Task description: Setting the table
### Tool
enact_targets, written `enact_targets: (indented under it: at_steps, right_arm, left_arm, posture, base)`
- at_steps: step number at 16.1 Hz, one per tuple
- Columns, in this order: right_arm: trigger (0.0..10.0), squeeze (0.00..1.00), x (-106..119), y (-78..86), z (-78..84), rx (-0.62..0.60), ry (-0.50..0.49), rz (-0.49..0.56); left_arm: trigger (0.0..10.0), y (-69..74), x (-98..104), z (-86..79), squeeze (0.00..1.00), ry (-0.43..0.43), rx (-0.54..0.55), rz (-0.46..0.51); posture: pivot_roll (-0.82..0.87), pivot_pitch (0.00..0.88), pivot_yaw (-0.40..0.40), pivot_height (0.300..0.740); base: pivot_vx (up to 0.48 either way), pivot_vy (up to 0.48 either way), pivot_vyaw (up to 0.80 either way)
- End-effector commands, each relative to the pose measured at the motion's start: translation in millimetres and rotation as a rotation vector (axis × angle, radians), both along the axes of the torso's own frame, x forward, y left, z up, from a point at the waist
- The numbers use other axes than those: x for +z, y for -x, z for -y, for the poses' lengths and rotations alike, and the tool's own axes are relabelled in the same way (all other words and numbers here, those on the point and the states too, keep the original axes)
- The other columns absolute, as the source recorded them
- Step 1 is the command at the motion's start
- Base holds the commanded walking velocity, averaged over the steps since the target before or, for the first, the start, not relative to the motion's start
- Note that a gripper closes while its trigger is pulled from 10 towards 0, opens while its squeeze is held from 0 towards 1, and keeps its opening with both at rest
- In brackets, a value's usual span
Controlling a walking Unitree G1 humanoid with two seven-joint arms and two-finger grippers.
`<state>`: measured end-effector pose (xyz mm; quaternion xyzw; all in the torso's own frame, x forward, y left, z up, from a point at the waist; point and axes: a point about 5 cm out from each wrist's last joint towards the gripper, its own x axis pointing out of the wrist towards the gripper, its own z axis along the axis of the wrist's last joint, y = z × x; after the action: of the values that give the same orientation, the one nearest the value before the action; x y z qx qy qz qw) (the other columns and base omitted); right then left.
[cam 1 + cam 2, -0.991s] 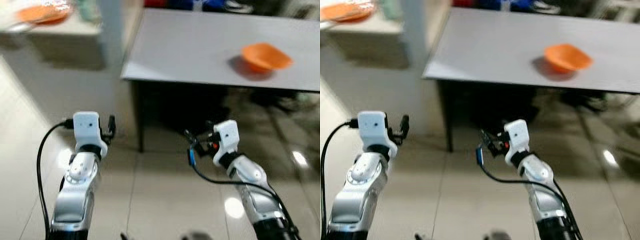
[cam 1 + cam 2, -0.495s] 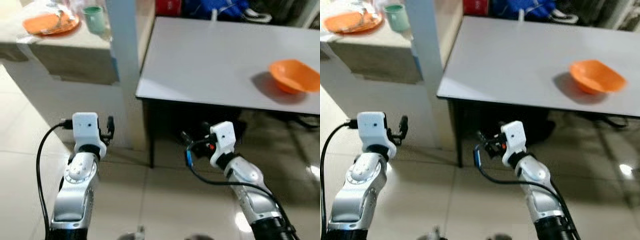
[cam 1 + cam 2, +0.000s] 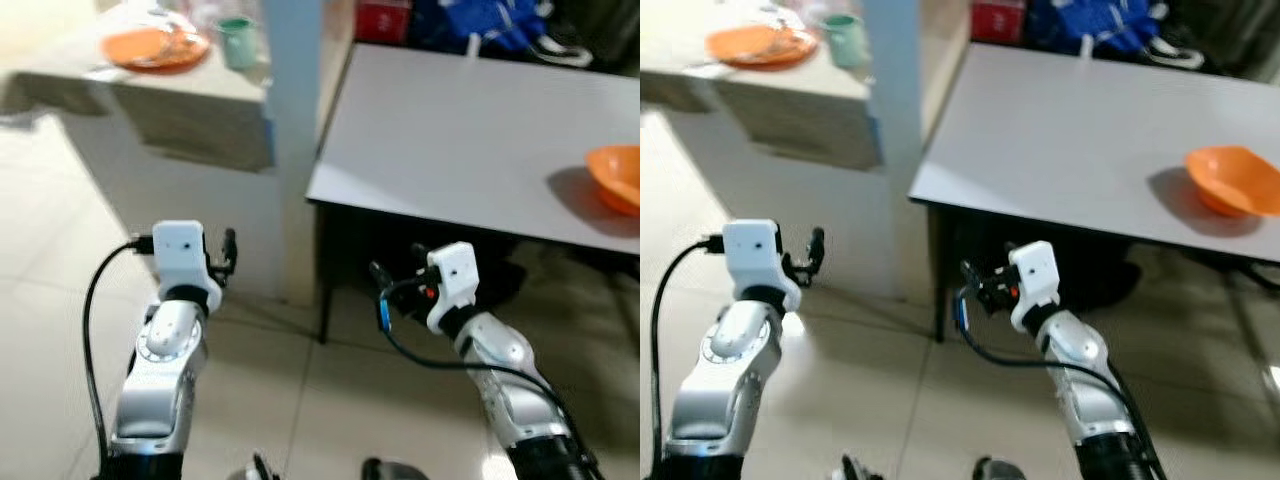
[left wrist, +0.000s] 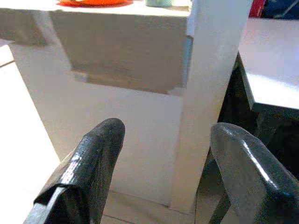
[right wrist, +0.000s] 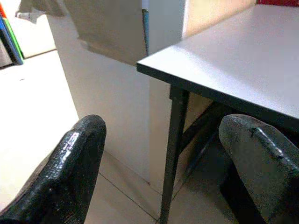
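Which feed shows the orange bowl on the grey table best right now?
Right eye view: the orange bowl sits whole on the grey table. Left eye view cuts it at the frame edge. The wrist views show table parts, no bowl.

I get uneven indoor light in the head views, slightly soft with motion blur. The bowl [image 3: 1232,180] throws a shadow to its left on the table [image 3: 1080,130]. Under the table it is dark. In my wrist views the fingers [image 4: 88,163] are out of focus.
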<state>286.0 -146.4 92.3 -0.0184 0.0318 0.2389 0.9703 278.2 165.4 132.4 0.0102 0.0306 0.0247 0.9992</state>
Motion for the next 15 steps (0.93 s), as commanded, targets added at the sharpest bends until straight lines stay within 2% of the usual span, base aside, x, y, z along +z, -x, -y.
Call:
enact_targets:
  at_steps: [1, 3, 6, 7, 12, 15]
  right_arm:
    - [10.0, 0.00, 0.2, 1.3, -1.2, 0.004, 0.000, 0.005]
    - [10.0, 0.00, -0.1, 1.4, -1.2, 0.004, 0.001, 0.003]
    - [10.0, 0.00, -0.3, 1.5, -1.6, 0.004, 0.002, 0.003]
    - [10.0, 0.00, -0.2, 1.7, -1.6, 0.004, 0.002, 0.004]
    - [10.0, 0.00, -1.1, 3.2, -2.4, 0.008, 0.004, 0.003]
    - [10.0, 0.00, -1.9, 4.1, -2.8, 0.007, 0.003, 0.001]
  left_arm:
    - [10.0, 0.6, -1.4, -0.2, 0.00, -0.002, -0.008, -0.009]
    - [10.0, 0.0, -0.8, -1.1, 0.00, -0.006, -0.003, -0.008]
    - [10.0, -0.4, -1.1, -2.9, 0.00, 0.002, 0.024, -0.008]
    - [10.0, -1.0, 1.1, -2.1, 0.00, -0.039, 0.014, 0.004]
    - [10.0, -0.8, 0.7, -4.8, 0.00, -0.064, 0.018, -0.004]
    - [10.0, -0.2, 0.6, -6.7, 0.00, -0.080, 0.022, -0.006]
  posture:
    - [-0.11, 0.089, 0.003, 0.740]
    - [-0.11, 0.091, 0.003, 0.740]
    - [-0.11, 0.092, 0.006, 0.740]
    - [-0.11, 0.092, 0.005, 0.740]
    - [-0.10, 0.098, 0.009, 0.740]
    - [-0.10, 0.100, 0.011, 0.740]
  base:
    - [0.000, 0.480, 0.00]
    - [0.000, 0.480, 0.00]
    - [0.000, 0.000, 0.00]
    - [0.000, 0.000, 0.00]
    - [0.409, 0.250, 0.00]
    - [0.439, 0.000, 0.00]
